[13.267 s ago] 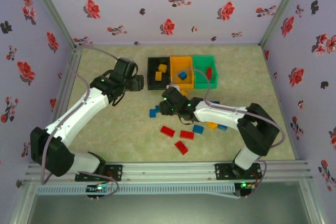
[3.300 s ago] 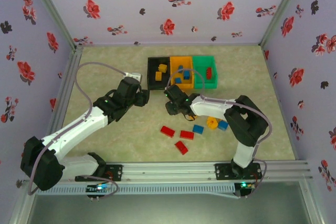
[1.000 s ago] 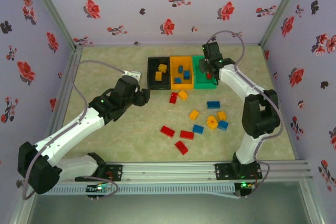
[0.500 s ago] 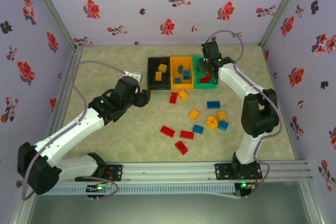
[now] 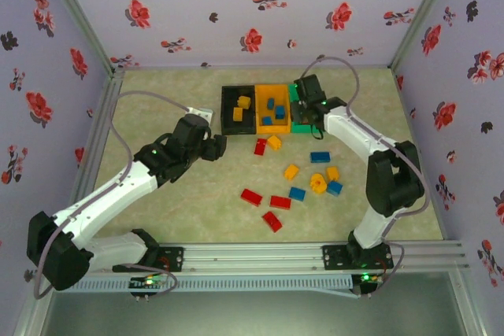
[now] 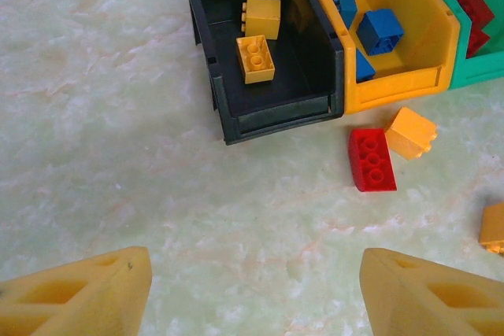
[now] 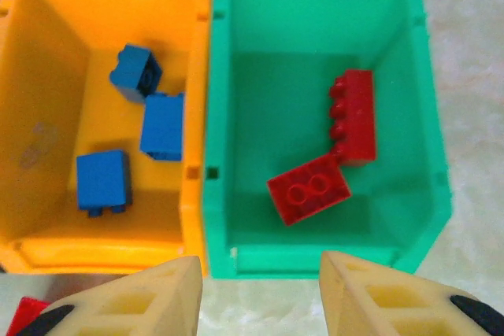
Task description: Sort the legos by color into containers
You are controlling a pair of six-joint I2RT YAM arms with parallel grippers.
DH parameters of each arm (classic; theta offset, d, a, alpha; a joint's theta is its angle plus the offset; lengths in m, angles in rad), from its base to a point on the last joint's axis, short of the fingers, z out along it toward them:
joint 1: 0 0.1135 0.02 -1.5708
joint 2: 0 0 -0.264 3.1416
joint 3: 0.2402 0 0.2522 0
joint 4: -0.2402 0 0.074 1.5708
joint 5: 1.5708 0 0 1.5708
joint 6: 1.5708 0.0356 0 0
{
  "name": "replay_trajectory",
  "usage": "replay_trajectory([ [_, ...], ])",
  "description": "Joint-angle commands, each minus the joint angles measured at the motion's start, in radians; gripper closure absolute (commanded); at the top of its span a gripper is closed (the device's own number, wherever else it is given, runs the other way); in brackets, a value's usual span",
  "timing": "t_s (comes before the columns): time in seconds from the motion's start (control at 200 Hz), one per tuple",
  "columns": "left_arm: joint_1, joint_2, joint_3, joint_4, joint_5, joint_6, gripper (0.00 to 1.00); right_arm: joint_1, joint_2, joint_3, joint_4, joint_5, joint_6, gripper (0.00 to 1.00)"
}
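Note:
Three containers stand side by side: black bin, orange bin and green bin. In the right wrist view the green bin holds two red legos, and the orange bin holds three blue ones. My right gripper is open and empty over the green bin's front rim. My left gripper is open and empty over bare table in front of the black bin, which holds two yellow legos. A red brick and a yellow brick lie just ahead of the bins.
Loose legos lie scattered mid-table: a blue one, yellow ones, a rounded yellow piece, two more blue and three red. Floral walls enclose the table on three sides.
My right gripper has closed a little and moved from over the middle of the table to the green bin's front rim. The left arm has moved a little.

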Motion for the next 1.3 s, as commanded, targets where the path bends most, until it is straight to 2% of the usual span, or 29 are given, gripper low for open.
replay_trajectory([
  [0.0,-0.009,0.012,0.004,0.01,0.004,-0.019,0.29,0.059,-0.042,-0.049,0.043,0.054,0.079,0.56],
  [0.14,-0.011,0.019,0.008,0.004,0.004,-0.016,0.29,0.128,-0.055,-0.11,0.083,0.07,0.189,0.56],
  [0.205,-0.012,0.018,0.006,0.009,0.004,-0.019,0.29,0.16,-0.057,-0.131,0.097,0.101,0.243,0.59],
  [0.36,-0.015,0.027,0.001,0.011,0.004,-0.024,0.29,0.207,-0.038,-0.165,0.13,0.109,0.302,0.6],
  [0.61,-0.02,0.027,-0.004,0.012,0.004,-0.025,0.29,0.226,0.011,-0.17,0.135,0.035,0.239,0.58],
  [0.815,-0.023,0.042,0.001,0.018,0.012,-0.035,0.28,0.227,0.007,-0.197,0.126,0.043,0.199,0.57],
  [1.025,-0.067,0.159,0.044,0.073,0.058,-0.051,0.29,0.223,-0.005,-0.194,0.12,0.007,0.161,0.55],
  [1.295,-0.125,0.389,0.22,-0.006,0.075,-0.062,0.3,0.168,-0.086,-0.25,0.123,0.011,0.2,0.55],
])
